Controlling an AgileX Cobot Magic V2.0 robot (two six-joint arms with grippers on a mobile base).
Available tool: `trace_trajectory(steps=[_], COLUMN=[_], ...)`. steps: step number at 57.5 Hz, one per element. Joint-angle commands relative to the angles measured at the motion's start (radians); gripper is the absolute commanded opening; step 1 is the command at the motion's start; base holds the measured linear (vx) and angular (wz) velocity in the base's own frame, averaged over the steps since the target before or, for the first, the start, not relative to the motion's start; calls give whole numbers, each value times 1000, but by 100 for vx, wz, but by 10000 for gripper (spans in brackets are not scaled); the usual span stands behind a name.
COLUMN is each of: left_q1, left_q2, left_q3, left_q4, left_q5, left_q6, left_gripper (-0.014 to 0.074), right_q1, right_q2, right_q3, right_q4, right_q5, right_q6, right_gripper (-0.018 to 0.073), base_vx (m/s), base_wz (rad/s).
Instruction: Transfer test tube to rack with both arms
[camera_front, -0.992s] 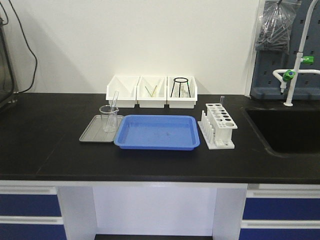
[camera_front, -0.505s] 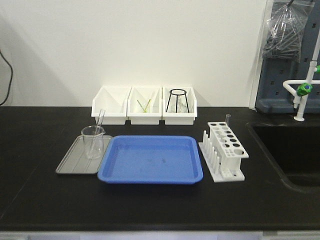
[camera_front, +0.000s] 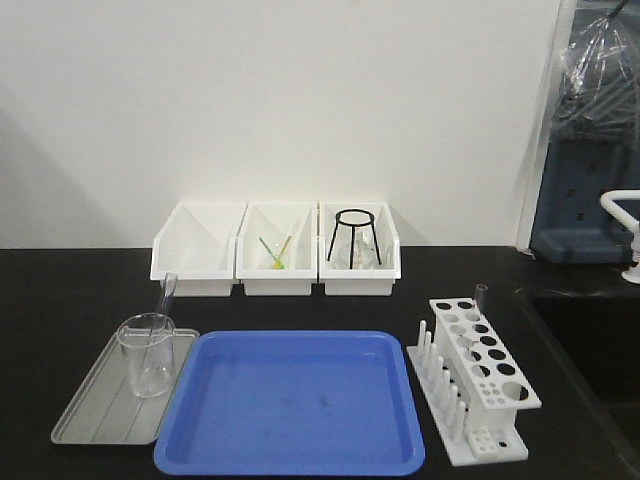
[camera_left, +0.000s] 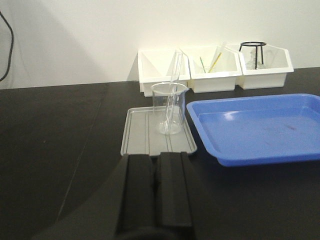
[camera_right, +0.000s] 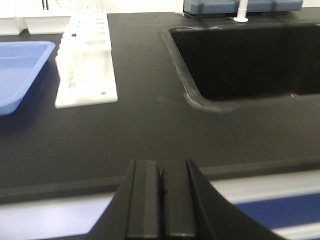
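The test tube is a slim clear glass tube leaning in a clear beaker on a grey tray at the left. In the left wrist view the test tube stands ahead of my left gripper, which is shut and empty just short of the grey tray. The white rack stands at the right, with another clear tube upright in a back hole. My right gripper is shut and empty over the counter's front edge, with the rack far ahead to its left. Neither arm shows in the front view.
A blue tray lies between the grey tray and the rack. Three white bins line the wall; one holds a black wire stand. A deep black sink opens right of the rack, with a tap base behind it.
The front view has closed in on the counter, so trays, bins and rack appear larger and lower in the frame. Nothing on the counter has shifted relative to the rest.
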Motion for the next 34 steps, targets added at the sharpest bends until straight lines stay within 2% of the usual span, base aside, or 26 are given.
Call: trace_trajectory(steps=[1, 34], left_q1=[-7, -7], left_q2=[-15, -15], left_q3=[-30, -30], left_q4=[-3, -3], left_q5=[-79, -79], left_q6=[-10, -10], left_gripper=[-4, -4], right_q1=[1, 1], right_q2=[-9, -9], right_q3=[19, 19], right_q4=[-1, -1], right_q5=[-76, -76], right_q6=[-6, -6], right_gripper=[-8, -8], base_vx=[34, 24], base_wz=[0, -3])
